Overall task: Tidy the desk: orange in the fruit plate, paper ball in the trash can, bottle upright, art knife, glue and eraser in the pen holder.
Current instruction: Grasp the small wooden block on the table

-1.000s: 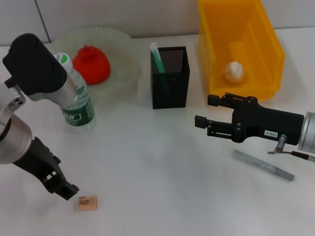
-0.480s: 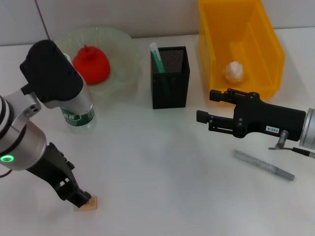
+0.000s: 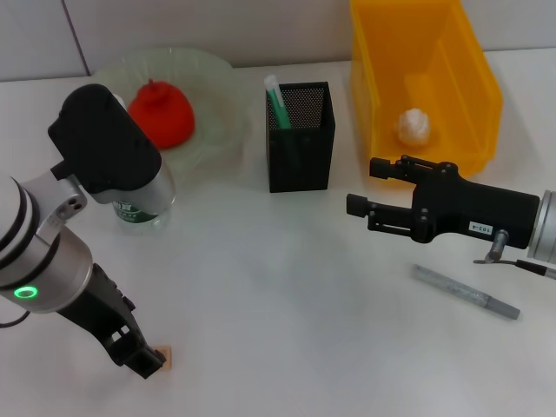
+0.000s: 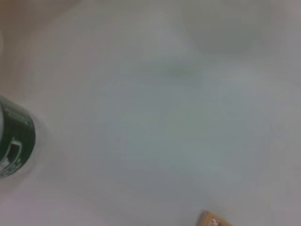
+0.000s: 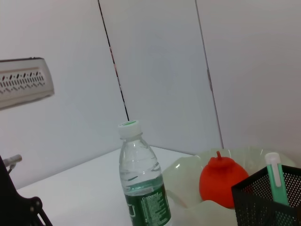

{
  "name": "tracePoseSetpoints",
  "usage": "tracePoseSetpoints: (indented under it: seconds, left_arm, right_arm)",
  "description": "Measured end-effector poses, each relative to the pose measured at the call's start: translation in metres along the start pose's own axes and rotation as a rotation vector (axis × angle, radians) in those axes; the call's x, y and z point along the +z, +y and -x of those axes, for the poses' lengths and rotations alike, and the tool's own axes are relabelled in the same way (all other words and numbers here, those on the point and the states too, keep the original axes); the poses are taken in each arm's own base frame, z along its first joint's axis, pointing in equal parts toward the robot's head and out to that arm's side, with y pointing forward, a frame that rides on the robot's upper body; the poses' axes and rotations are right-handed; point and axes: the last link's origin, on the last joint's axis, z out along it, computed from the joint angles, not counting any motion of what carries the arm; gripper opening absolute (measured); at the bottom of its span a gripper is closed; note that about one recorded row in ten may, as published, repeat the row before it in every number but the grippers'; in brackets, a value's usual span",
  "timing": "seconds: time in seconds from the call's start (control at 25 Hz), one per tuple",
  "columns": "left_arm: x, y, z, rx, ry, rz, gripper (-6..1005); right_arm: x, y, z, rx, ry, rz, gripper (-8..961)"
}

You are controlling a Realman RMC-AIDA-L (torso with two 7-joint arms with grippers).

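Nearest, at the desk's front edge: left gripper (image 3: 148,360) down over the small tan eraser (image 3: 163,356), tips touching or just covering it; whether spread or pinching, impossible to tell. Eraser pick-up judged the step in hand. Next move calls for a sure pinch on that low, flat block, a lift, then a carry across to the pen holder (image 3: 300,135).

Farther right: grey art knife (image 3: 466,292) flat on the desk, not yet stowed. Just above it, right gripper (image 3: 365,193) hovering with fingers spread, holding nothing.

Mid-desk: black mesh pen holder with the green-and-white glue stick (image 3: 277,100) already inside. To the left, water bottle (image 5: 141,178) upright; green label with white lettering, too small to read.

Farthest back: orange (image 3: 161,113) in the glass fruit plate (image 3: 217,82), paper ball (image 3: 413,125) in the yellow trash can (image 3: 382,61). A small white tag on the right arm, digits unreadable.
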Motion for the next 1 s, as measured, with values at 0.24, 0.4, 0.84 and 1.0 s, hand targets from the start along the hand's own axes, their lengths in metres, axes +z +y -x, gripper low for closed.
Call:
tracePoseSetpoints:
  seconds: [0.24, 0.4, 0.84, 1.0]
  left_arm:
    - [0.004, 0.004, -0.003, 0.02, 0.007, -0.006, 775]
    - [0.005, 0.003, -0.004, 0.021, 0.015, -0.009, 774]
    - [0.012, 0.007, -0.003, 0.032, 0.0, 0.0, 772]
    - [0.016, 0.006, -0.001, 0.023, -0.01, 0.008, 771]
  right_arm:
    - [0.001, 0.0, 0.0, 0.0, -0.001, 0.002, 757]
    - [0.001, 0.0, 0.0, 0.002, -0.001, 0.003, 758]
    - [0.004, 0.0, 0.0, 0.01, -0.001, 0.009, 757]
    - [0.004, 0.0, 0.0, 0.01, -0.001, 0.009, 757]
